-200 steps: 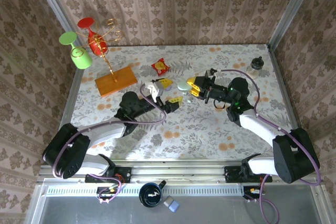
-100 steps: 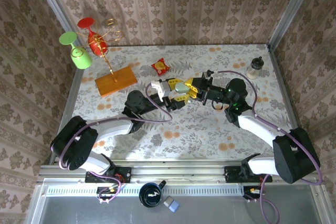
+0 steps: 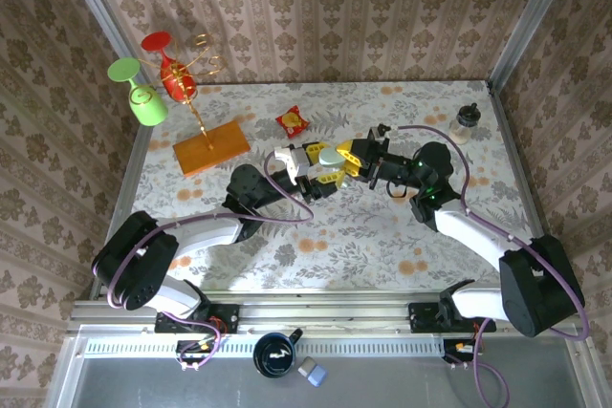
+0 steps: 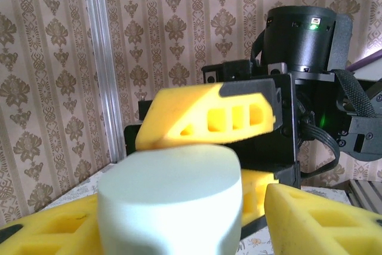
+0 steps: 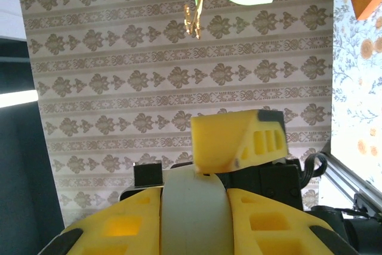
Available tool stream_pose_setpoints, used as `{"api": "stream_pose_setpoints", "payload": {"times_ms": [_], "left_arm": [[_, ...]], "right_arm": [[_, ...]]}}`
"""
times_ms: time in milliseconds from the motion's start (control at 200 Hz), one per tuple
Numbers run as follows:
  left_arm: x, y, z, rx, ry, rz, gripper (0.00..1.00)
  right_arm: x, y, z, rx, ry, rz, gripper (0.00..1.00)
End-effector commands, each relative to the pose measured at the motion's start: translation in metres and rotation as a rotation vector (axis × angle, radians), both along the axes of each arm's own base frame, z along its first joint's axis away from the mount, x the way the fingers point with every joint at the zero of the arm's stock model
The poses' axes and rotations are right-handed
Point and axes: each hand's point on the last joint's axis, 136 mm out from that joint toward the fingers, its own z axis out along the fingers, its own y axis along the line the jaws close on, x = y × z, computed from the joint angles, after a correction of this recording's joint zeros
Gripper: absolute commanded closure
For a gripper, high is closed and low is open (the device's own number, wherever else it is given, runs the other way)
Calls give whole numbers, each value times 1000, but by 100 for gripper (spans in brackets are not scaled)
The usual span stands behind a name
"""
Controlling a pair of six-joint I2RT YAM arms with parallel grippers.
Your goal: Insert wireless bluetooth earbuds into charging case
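A pale green charging case (image 3: 331, 155) hangs above the middle of the table between both arms. My right gripper (image 3: 346, 158) is shut on it from the right; in the right wrist view the case (image 5: 194, 213) is squeezed edge-on between the yellow fingers (image 5: 268, 225). My left gripper (image 3: 320, 167) has come in from the left with its jaws still part open round the same case (image 4: 173, 201). A left finger (image 5: 236, 138) lies on the case's top edge. The right gripper's fingers (image 4: 209, 117) clamp the case above and below. The earbuds are out of view.
A red-and-yellow snack packet (image 3: 293, 121) lies behind the grippers. At the back left, a wooden board (image 3: 211, 147) carries a gold stand with a green cup (image 3: 143, 97) and a red cup (image 3: 167, 64). A small bottle (image 3: 465, 118) stands at the back right. Walls enclose three sides.
My left gripper has moved right to the case held by the right gripper and its jaws have narrowed round it. The right gripper has kept its grip and barely moved.
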Motion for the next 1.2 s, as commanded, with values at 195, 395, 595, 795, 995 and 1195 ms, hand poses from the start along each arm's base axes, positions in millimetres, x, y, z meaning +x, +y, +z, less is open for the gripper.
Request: {"api": "stream_pose_setpoints", "payload": {"times_ms": [195, 395, 595, 795, 995, 1195], "left_arm": [[-5, -1, 13, -40, -28, -29, 45], [-6, -2, 20, -54, -23, -47, 45], [-8, -2, 21, -51, -34, -62, 45], [-10, -2, 25, -59, -43, -65, 44], [-8, -1, 24, -61, -39, -52, 42], [-9, 1, 27, -65, -44, -52, 45]], "right_arm": [[-6, -1, 26, 22, -87, 6, 100], [-5, 0, 22, 15, -78, 5, 100], [-4, 0, 21, 10, -77, 9, 100], [-3, 1, 18, 2, -70, 11, 100], [-4, 0, 18, -4, -72, 9, 100], [-5, -2, 18, -10, -76, 0, 100]]}}
